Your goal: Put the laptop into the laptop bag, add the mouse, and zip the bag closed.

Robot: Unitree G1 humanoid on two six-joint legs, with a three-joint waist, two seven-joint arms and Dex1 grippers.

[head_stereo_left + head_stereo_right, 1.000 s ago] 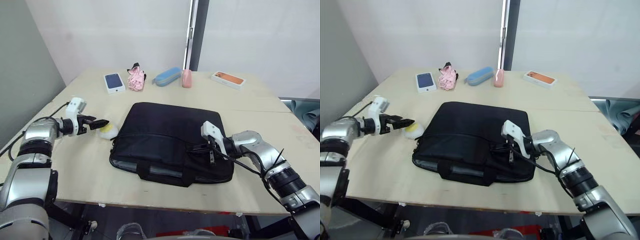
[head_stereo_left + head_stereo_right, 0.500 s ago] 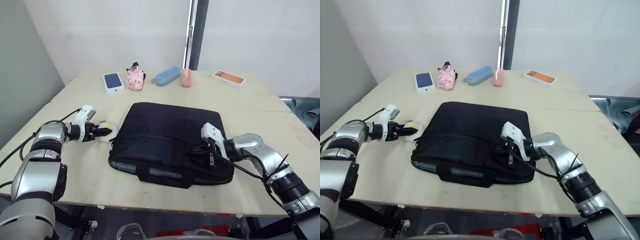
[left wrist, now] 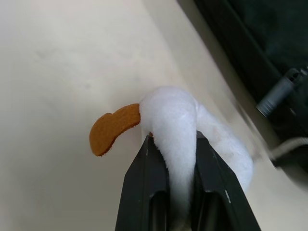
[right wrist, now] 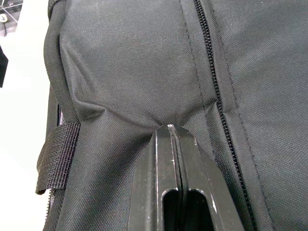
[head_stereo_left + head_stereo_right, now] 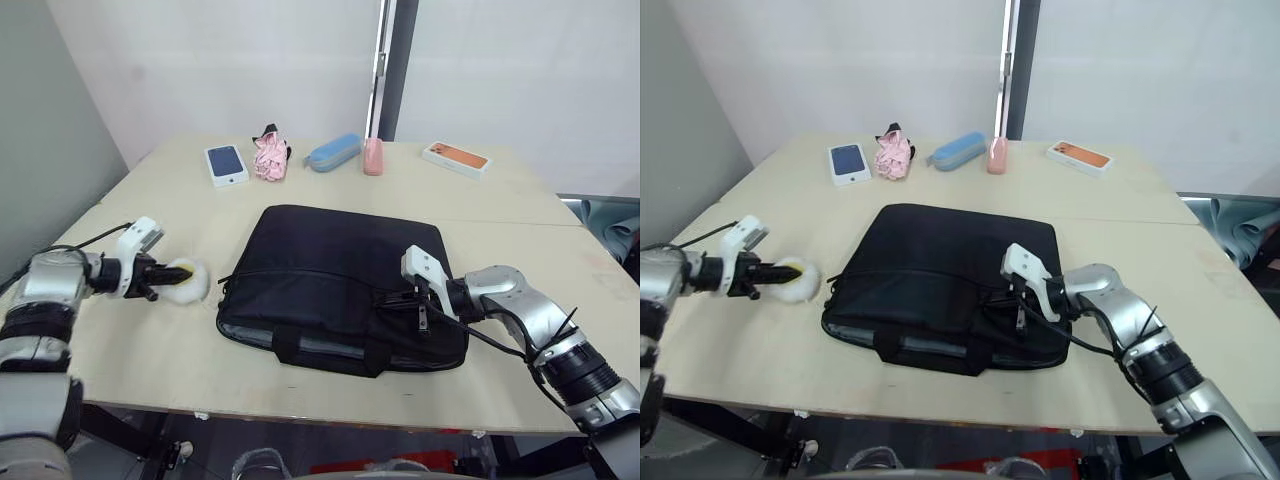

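Laptop bag: large flat black fabric case lying mid-table, strap handle at near edge, zip line across top, near side gaping slightly with grey lining visible. Right gripper: fingers pressed together, pinching fold of bag fabric beside zip, near bag's right end. Left gripper: fingers clamped on soft white-and-yellow blob with orange tip, on table left of bag, just apart from it.
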